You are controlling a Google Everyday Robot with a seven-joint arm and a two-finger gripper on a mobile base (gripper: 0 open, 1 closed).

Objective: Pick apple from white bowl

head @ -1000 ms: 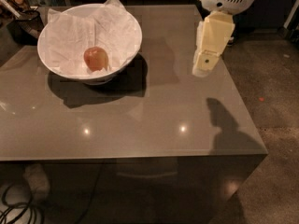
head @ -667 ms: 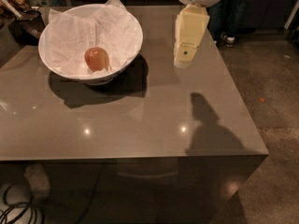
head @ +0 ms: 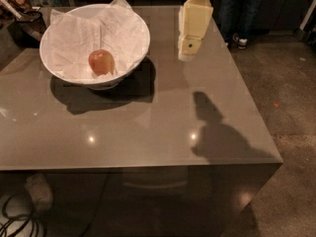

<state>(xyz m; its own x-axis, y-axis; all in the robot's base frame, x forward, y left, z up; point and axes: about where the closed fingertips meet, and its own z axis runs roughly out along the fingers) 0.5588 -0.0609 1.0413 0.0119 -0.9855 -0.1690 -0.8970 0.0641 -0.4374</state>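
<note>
The grey table [head: 148, 127] fills most of the view, glossy and bare across its near half except for the arm's shadow [head: 217, 132], which falls toward the near right corner. The white bowl [head: 134, 65] stands close to the far left corner, lined with crumpled paper [head: 74, 38] that rises past the rim on the far side.

The gripper [head: 189, 48], a cream block hanging from the top of the view, hovers above the far part of the worktop, right of the middle and well apart from the bowl. Whether it is open or closed cannot be told from here, and it holds nothing that shows.

The apple [head: 101, 62] rests on the paper in the bottom of the bowl, a little toward the near wall. It lies to the left of the gripper and lower, past the bowl's right rim. Being round, it offers no long axis to line up with. The reach therefore looks like a move leftward along the far edge, then down inside the bowl.

No brand, label or writing can be read anywhere.
</note>
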